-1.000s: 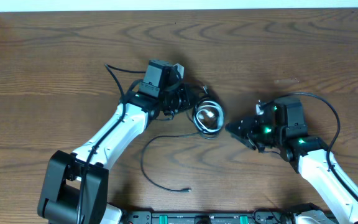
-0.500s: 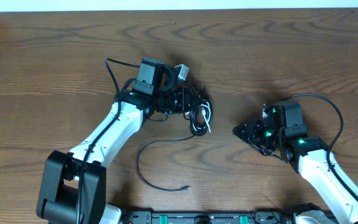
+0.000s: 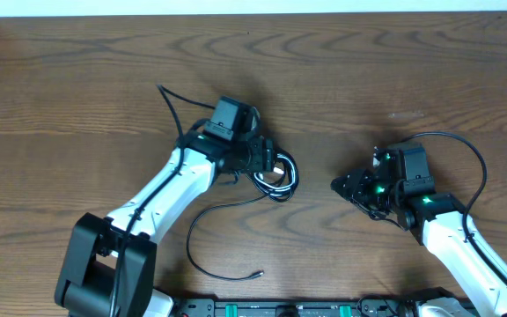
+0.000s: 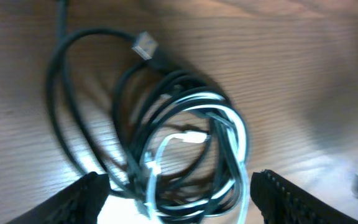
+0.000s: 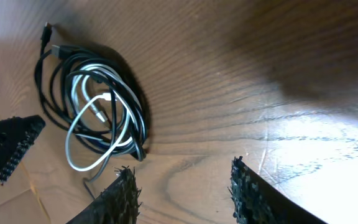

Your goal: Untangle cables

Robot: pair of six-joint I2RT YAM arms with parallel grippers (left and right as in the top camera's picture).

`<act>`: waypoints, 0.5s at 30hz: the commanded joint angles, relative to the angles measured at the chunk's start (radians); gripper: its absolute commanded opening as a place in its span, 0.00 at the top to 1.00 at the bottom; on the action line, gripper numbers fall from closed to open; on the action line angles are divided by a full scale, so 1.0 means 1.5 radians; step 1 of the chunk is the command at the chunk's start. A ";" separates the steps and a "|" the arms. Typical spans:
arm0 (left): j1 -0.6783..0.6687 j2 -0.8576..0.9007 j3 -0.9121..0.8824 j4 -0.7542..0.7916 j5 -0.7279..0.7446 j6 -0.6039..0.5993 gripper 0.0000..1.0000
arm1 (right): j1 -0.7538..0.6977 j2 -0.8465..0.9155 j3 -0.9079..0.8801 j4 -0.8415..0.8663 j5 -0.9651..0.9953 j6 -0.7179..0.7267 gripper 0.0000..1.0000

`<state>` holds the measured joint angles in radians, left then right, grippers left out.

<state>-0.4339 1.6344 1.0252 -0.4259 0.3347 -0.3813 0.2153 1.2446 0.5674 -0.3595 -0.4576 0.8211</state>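
Noted left tool gone from clamped to wide apart within the last second, now holding nothing. Found bundle of cables dropped flat on table, mid-view from overhead, just at 4 o'clock of that tool, lying between its spread fingers. Saw whitish strand coiled in with the black loops; loose black cord trailing toward 7 o'clock. Logged right tool at 3 o'clock of bundle, well apart, partly open, empty. Reads as release before a regrip; no untangling done yet.
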 commanded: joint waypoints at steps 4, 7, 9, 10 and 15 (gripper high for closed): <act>-0.014 0.007 0.007 -0.078 -0.205 -0.176 0.20 | 0.001 -0.002 0.005 -0.026 0.033 -0.010 0.50; -0.014 0.007 0.004 -0.097 -0.212 -0.278 0.20 | 0.001 -0.002 0.005 -0.031 0.038 -0.010 0.49; -0.017 0.007 0.003 -0.096 -0.200 -0.321 0.21 | 0.001 -0.002 0.005 -0.032 0.040 -0.010 0.49; -0.019 0.008 0.003 -0.094 -0.198 -0.331 0.22 | 0.001 -0.002 0.005 -0.032 0.040 -0.010 0.49; -0.025 0.008 0.001 -0.082 -0.198 -0.345 0.27 | 0.001 -0.002 0.005 -0.035 0.039 -0.010 0.49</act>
<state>-0.4637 1.6344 1.0252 -0.5537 0.0635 -0.8230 0.2153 1.2446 0.5674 -0.4065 -0.4103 0.8207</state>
